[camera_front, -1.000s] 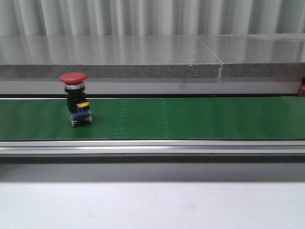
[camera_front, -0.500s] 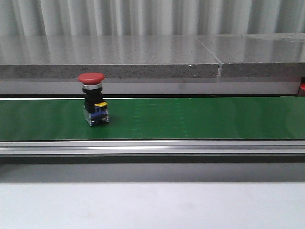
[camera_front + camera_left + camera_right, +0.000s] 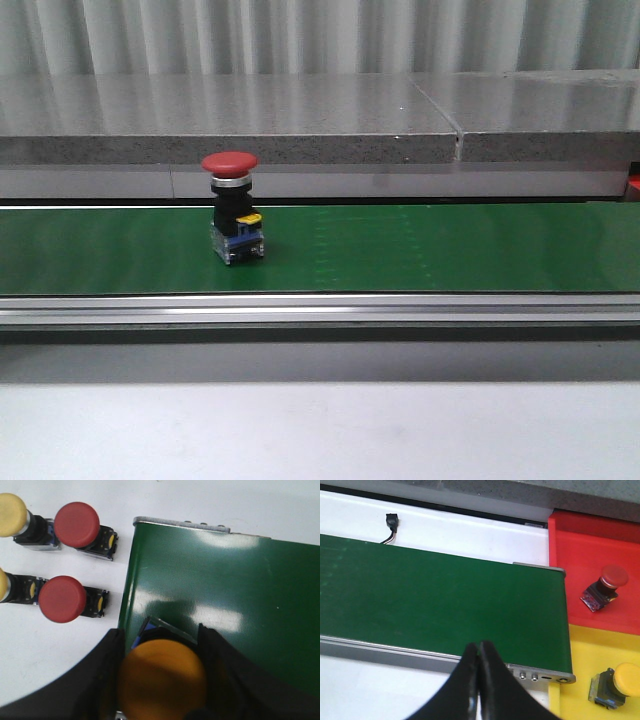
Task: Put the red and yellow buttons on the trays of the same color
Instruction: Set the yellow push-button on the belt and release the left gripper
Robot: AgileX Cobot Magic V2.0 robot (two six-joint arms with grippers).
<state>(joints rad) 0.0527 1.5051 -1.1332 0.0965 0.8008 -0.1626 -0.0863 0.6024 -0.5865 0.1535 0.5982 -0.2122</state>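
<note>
A red button [image 3: 235, 210] stands upright on the green belt [image 3: 420, 250], left of the middle in the front view. My left gripper [image 3: 160, 642] is shut on a yellow button [image 3: 162, 677], held over the belt's end [image 3: 240, 595]. My right gripper [image 3: 479, 650] is shut and empty above the belt's near rail. Beside that end of the belt lie the red tray [image 3: 585, 540], holding a red button [image 3: 604, 587], and the yellow tray [image 3: 585, 650], holding a yellow button [image 3: 619, 682]. Neither gripper shows in the front view.
On the white table beside the belt's left end lie two red buttons [image 3: 76, 524] [image 3: 62, 599] and two yellow ones [image 3: 11, 507] [image 3: 2, 584]. A small black connector [image 3: 391, 522] sits beyond the belt. A grey stone ledge [image 3: 300, 120] runs behind it.
The red button has ridden the belt to the right, from the far left toward the middle. No gripper enters the front view.
</note>
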